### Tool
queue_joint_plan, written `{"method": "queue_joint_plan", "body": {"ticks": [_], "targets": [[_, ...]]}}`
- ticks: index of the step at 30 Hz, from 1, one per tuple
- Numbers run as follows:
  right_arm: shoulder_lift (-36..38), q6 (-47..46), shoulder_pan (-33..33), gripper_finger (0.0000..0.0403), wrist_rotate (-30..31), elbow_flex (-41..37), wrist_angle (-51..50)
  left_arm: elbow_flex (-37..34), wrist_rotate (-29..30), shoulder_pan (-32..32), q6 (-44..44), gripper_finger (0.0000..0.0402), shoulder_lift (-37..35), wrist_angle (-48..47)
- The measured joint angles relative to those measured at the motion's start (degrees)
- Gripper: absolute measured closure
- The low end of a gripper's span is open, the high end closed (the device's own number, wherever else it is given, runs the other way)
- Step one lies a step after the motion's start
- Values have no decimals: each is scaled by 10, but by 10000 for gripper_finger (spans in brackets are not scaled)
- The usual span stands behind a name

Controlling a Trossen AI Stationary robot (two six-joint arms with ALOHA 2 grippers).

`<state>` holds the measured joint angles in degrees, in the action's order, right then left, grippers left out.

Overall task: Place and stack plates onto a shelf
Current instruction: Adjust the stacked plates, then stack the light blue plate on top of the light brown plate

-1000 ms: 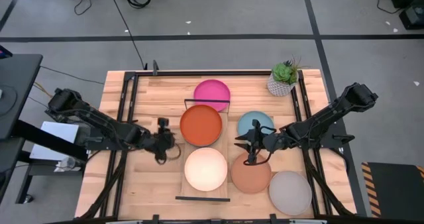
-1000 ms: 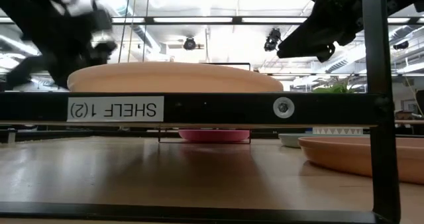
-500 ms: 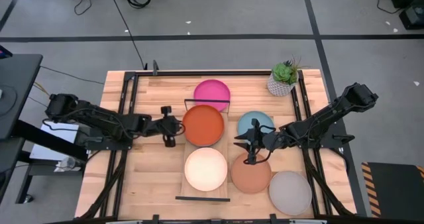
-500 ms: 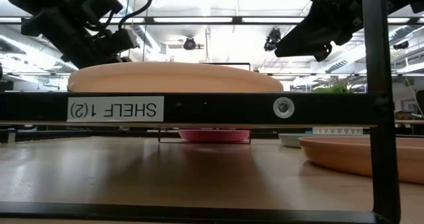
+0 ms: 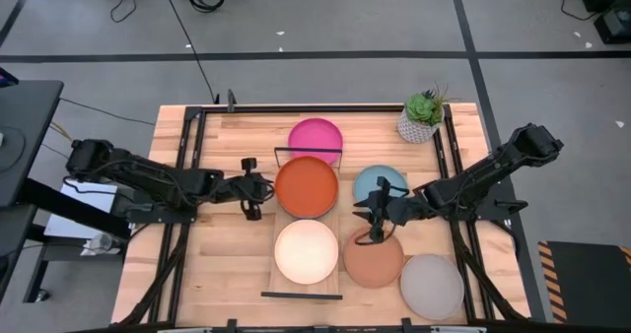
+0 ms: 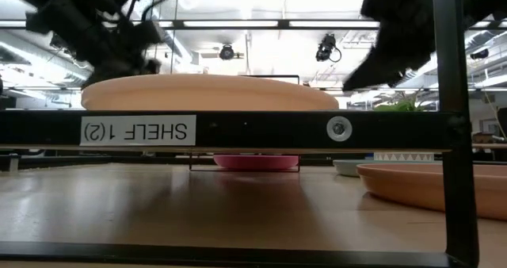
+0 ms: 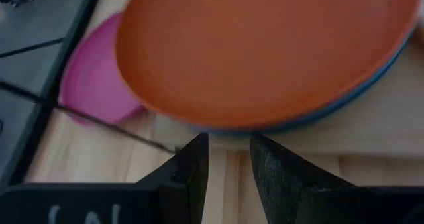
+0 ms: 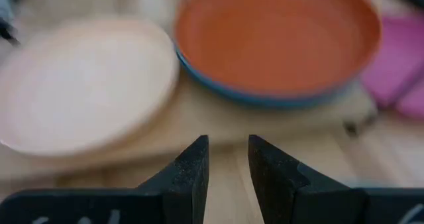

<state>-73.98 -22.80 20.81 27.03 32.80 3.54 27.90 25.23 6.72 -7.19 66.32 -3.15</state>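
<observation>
On the shelf [image 5: 335, 223], the orange-red plate [image 5: 306, 186] lies on a blue plate whose rim [image 7: 331, 105] shows beneath it. The cream-pink plate [image 5: 307, 251] lies on the shelf nearer me. The magenta plate [image 5: 315, 136] is at the shelf's far end. Light blue [image 5: 380, 183], terracotta-peach [image 5: 374, 261] and grey [image 5: 432, 286] plates lie on the table to the right. My left gripper [image 5: 253, 189], partly open, is at the orange-red stack's left rim. My right gripper [image 5: 375, 215], partly open, hovers between the light blue and terracotta-peach plates. My left gripper comes level from the table's left, and its partly open fingertips [image 7: 199, 148] are right at the blue plate's rim [image 7: 228, 128] under the orange-red plate. The stack lies flat on the shelf. The frames do not show plainly whether the tips touch the rim.
A white pot with a green plant [image 5: 422, 116] stands at the far right corner. Black frame rails [image 5: 187, 175] run along both sides of the table. The shelf's near black rail with its label [image 6: 139, 130] crosses the low view.
My left gripper has moved toward the far edge and the right, up to the orange-red stack's left rim. The orange-red plate with the blue one beneath has slid slightly right on the shelf. The right arm blurs in the low view.
</observation>
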Motion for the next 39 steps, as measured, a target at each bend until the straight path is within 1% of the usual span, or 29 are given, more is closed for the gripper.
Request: {"method": "queue_joint_plan", "body": {"ticks": [3, 5, 8, 11, 13, 16, 21, 24, 29, 31, 35, 36, 39], "targets": [[-14, -55, -9, 291, -19, 0, -55, 38, 4, 7, -1, 283, -21, -59], [-32, -75, -8, 291, -32, 0, -70, 66, 5, 10, 5, 283, -31, -86], [-67, -99, -9, 291, -35, 1, -92, 102, 5, 15, 21, 283, -44, -114], [-104, -119, -11, 291, -29, 20, -137, 135, 4, 20, 24, 283, -47, -143], [-124, -126, -10, 291, -29, 35, -165, 159, 4, 26, 24, 283, -47, -165], [-156, -120, -10, 291, -45, 49, -170, 187, 4, 38, 25, 283, -46, -209], [-186, -120, -10, 299, -31, 58, -175, 223, 4, 56, 40, 283, -45, -247], [-185, -120, -10, 322, -29, 58, -176, 234, 4, 67, 49, 283, -46, -261], [-157, -119, -10, 385, -31, 57, -209, 236, -2, 89, 52, 283, -46, -261], [-134, -119, -9, 388, -34, 57, -226, 236, -23, 102, 52, 283, -49, -254], [-98, -114, 11, 385, -28, 85, -263, 237, -92, 124, 37, 283, -54, -219], [-93, -103, 20, 388, -24, 99, -271, 237, -102, 130, 34, 283, -54, -206], [-93, -58, 53, 388, -1, 149, -299, 237, -104, 149, 33, 283, -54, -182]]}}
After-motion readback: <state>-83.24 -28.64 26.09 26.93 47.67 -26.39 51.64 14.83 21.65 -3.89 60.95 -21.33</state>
